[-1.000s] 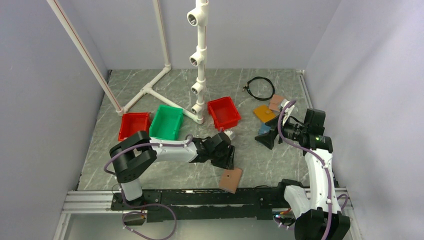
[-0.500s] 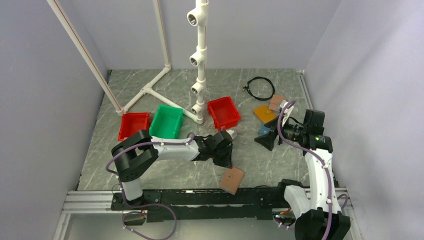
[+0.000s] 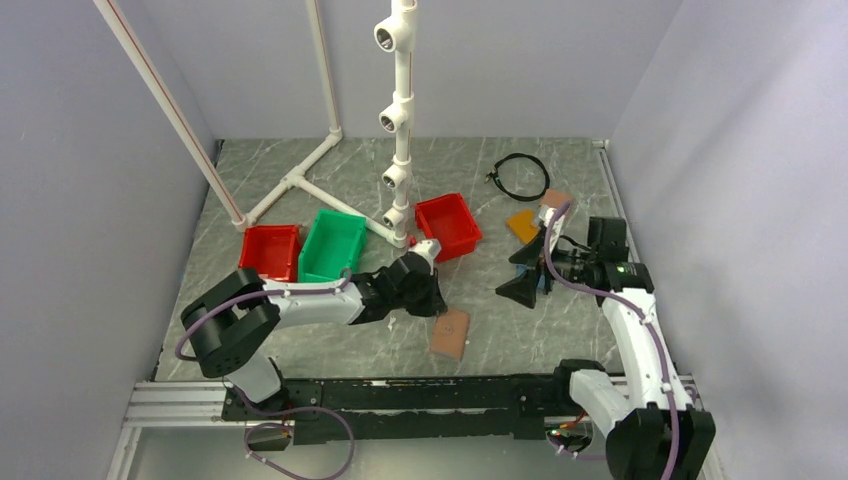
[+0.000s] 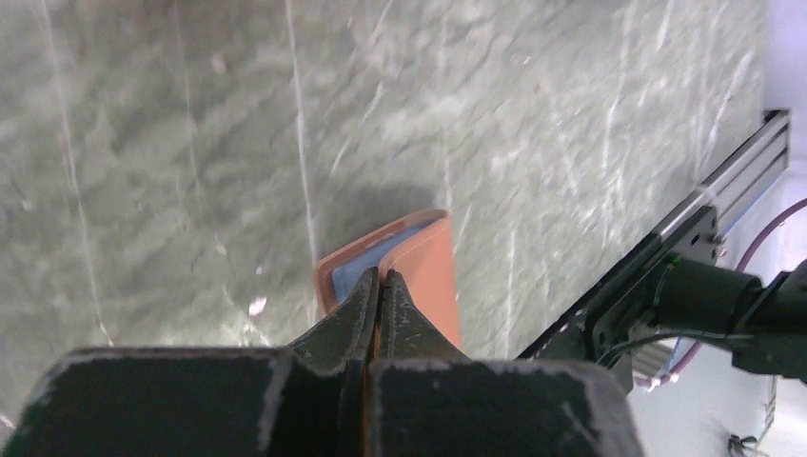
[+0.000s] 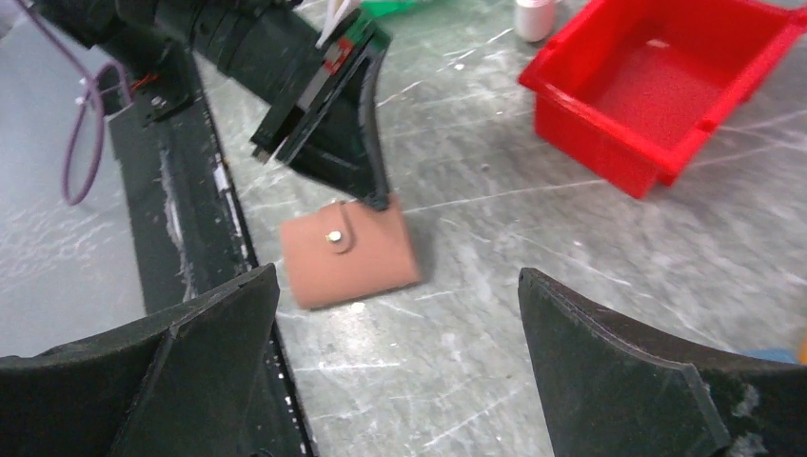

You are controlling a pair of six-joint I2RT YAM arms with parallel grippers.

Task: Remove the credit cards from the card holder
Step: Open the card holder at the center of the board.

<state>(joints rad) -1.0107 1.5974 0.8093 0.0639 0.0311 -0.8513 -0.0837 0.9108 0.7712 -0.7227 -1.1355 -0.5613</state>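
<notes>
Left jaws clamped shut on edge of card holder point(image 4: 423, 257); right jaws wide apart, holding nothing.
Pinkish-tan card holder sits on desk point(image 3: 520, 335) near front rail point(image 3: 400, 385), snap tab on top, blue lining showing at pinched edge; right jaws well apart from it.

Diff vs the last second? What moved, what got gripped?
Left gripper closed onto the holder's edge and pulled it back from the near rail, slightly left. Right gripper drifted left toward it, open as before. Bins, cable and other wallets unchanged.
</notes>
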